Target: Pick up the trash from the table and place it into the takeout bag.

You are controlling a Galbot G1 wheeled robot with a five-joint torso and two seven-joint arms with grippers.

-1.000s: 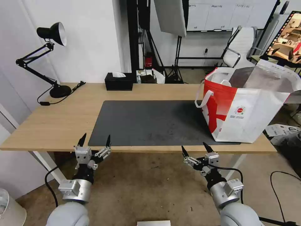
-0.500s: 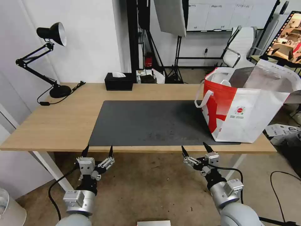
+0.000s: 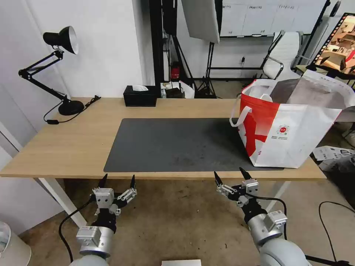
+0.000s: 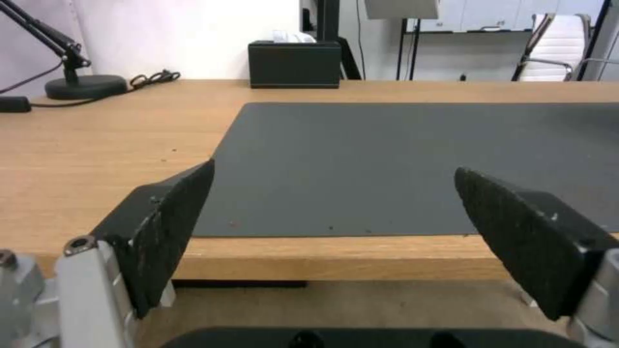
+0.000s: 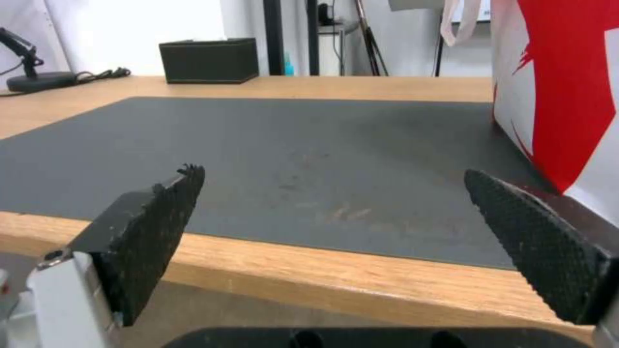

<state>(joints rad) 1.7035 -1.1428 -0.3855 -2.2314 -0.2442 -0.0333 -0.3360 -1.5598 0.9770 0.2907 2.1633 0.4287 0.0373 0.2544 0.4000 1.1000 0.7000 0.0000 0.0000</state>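
Observation:
The takeout bag (image 3: 292,125), white and red with a foil lining, stands open at the right end of the table (image 3: 74,144); its red and white side (image 5: 561,82) rises close in the right wrist view. No trash shows on the table or the dark grey mat (image 3: 177,144). My left gripper (image 3: 117,179) is open in front of the table's front edge, left of centre; its fingers (image 4: 168,227) frame the mat (image 4: 413,159). My right gripper (image 3: 229,175) is open too, just in front of the front edge near the bag, with nothing between its fingers (image 5: 154,227).
A black tissue box (image 3: 140,95) sits at the table's back edge. A black desk lamp (image 3: 59,66) with its cord stands at the back left. Behind the table are stands, a white chair (image 3: 284,55) and a screen. Cables lie on the floor.
My left gripper has come down and back a little from the table's front edge and shifted slightly right. The right gripper and the bag have not moved.

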